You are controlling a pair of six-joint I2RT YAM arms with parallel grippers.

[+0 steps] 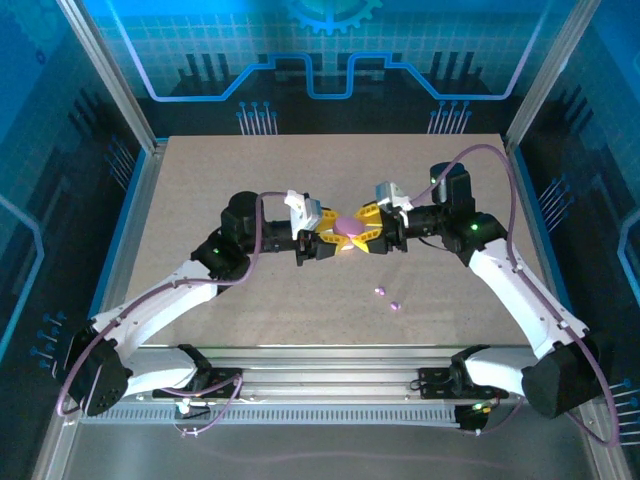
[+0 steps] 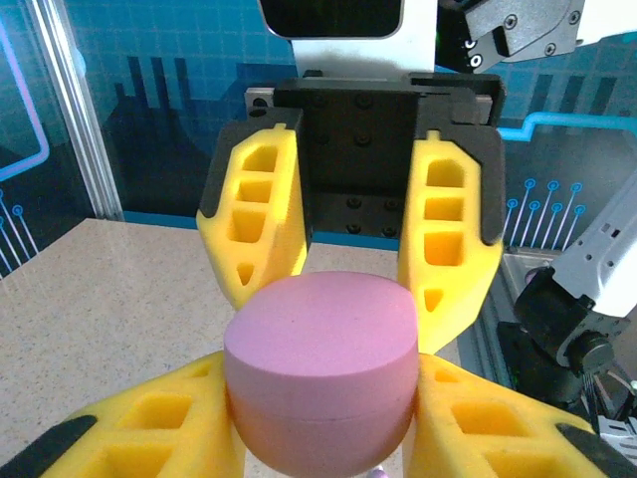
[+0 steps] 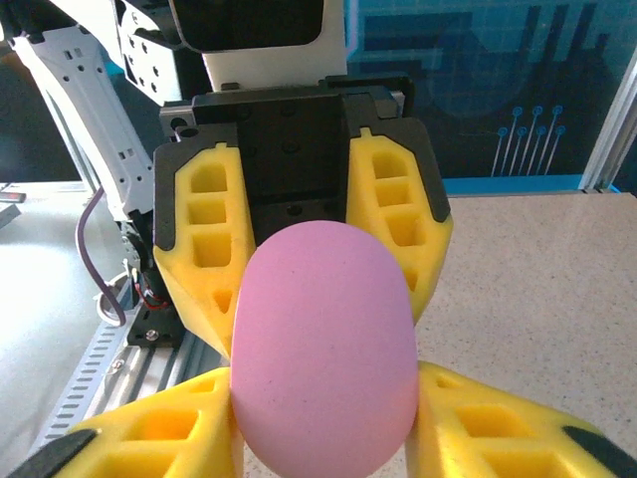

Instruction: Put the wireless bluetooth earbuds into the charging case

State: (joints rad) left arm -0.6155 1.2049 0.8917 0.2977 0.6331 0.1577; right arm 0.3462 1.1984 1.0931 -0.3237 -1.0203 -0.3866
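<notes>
The pink charging case (image 1: 351,224) is clasped from either side by the left hand (image 1: 333,240) and the right hand (image 1: 368,226) and held clear of the worktop (image 1: 250,170), presumably so that it can be steadied and opened. The wireless bluetooth earbuds (image 1: 380,290) are seen loose on the worktop, at about five o'clock from the hands and apart from them.

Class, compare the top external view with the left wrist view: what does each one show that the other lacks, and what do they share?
Top external view: two tiny lilac earbuds lying on the table, right of centre. Left wrist view: the seam running round the pink case, and the hollow cells in the yellow fingers. Shared: the pink case sitting between the left claw and the right claw, which face each other.
</notes>
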